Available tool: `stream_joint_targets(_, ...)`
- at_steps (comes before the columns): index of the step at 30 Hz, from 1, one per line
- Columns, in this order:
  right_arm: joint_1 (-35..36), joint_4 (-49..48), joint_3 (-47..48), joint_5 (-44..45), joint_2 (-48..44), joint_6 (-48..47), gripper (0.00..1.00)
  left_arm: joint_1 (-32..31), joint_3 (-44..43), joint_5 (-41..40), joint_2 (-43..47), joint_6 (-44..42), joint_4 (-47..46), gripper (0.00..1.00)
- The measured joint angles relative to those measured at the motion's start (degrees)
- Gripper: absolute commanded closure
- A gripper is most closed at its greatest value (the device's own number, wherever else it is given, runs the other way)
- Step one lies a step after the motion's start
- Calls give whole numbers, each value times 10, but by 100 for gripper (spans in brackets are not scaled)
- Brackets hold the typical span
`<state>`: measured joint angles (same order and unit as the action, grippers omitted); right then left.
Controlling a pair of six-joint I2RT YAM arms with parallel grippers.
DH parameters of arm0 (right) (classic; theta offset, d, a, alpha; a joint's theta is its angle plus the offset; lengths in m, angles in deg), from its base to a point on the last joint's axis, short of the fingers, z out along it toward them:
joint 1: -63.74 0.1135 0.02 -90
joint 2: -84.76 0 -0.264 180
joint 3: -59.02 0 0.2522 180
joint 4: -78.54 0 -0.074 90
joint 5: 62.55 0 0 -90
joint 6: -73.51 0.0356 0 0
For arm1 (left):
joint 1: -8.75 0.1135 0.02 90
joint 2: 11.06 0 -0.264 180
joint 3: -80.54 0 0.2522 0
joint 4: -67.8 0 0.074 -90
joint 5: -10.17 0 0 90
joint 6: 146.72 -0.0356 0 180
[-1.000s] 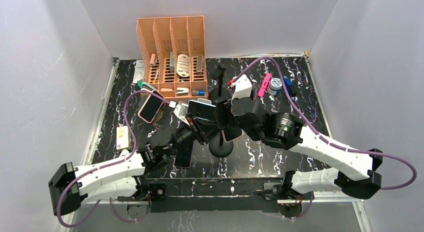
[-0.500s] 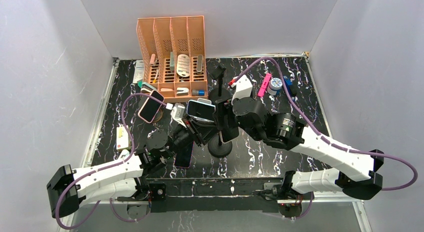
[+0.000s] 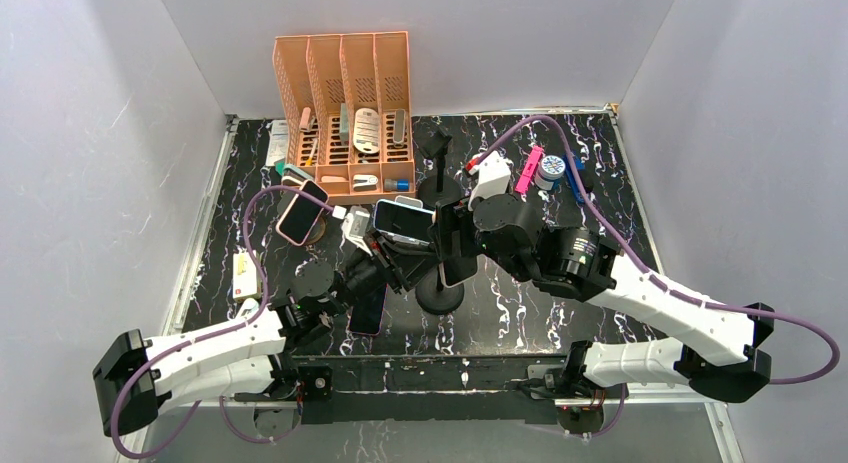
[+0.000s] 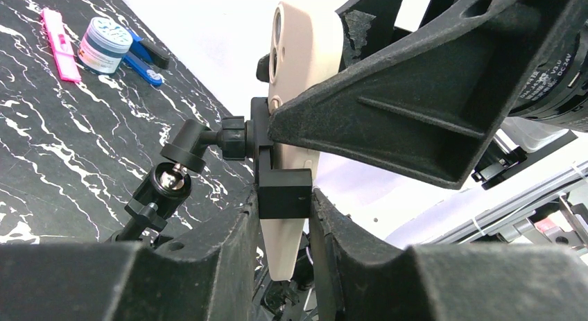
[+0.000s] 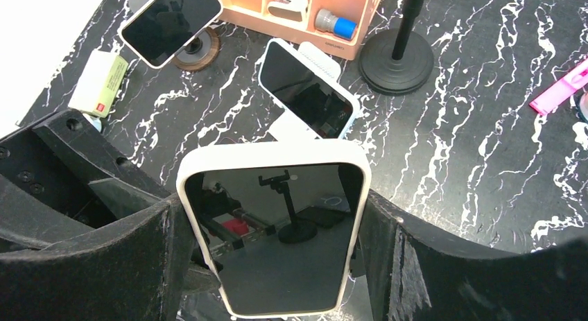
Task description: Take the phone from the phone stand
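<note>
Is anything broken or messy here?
Nothing looks broken or spilled. The only odd thing is one dark phone that seems to lie flat on the table, toward the near edge, off any stand.

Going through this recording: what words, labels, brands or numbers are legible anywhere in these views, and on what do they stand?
No text reads with confidence.
On the round jar with a patterned lid: label print, too small.
On the pale green box: red patch, print blurred.
On the black motor housing: white lettering, tilted and cut off, illegible.
On the cream-cased phone: dark screen, only reflections.
</note>
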<state>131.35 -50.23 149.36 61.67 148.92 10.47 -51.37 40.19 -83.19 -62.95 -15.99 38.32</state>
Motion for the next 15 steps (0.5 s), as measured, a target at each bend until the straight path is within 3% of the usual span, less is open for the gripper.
stream_joint_targets(10,-19,33,0,6,-11,-10,99,7,9,0,36,-1,9,44)
stream_joint_targets(15,-20,33,0,1,-11,-11,99,7,9,4,33,-5,15,40)
